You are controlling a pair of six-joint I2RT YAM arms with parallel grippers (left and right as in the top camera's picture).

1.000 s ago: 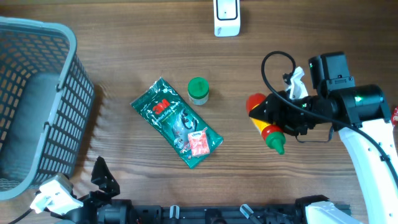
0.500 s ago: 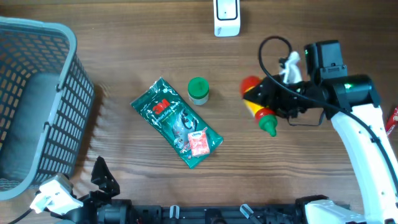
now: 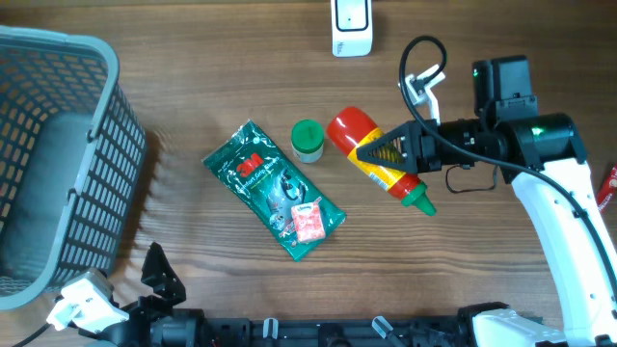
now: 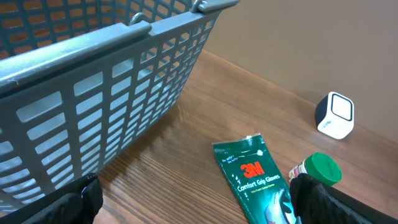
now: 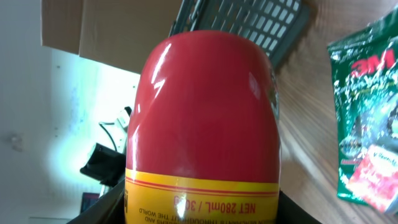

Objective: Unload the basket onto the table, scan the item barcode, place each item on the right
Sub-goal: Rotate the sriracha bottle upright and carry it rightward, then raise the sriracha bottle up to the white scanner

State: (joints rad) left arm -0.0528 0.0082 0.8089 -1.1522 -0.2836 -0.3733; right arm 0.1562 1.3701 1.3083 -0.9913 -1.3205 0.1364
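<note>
two claws showed: the left gripper [image 4: 196,202], near the grey basket [image 3: 58,145], stood spread wide and empty. rightward lay a green glove packet [image 3: 273,189], a green-capped jar [image 3: 308,140] and, at the far edge, a white scanner [image 3: 352,27]. the right gripper [image 3: 405,152] clenched the red sauce bottle [image 3: 378,159], slanted, its base just beside the jar.

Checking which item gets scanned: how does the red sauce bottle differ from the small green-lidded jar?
The red sauce bottle is clamped in the right gripper, lying sideways; the green-lidded jar stands upright on the table, untouched. The bottle is far longer than the jar. The bottle is red with a yellow label; the jar shows mainly its lid. Both have green caps.
</note>
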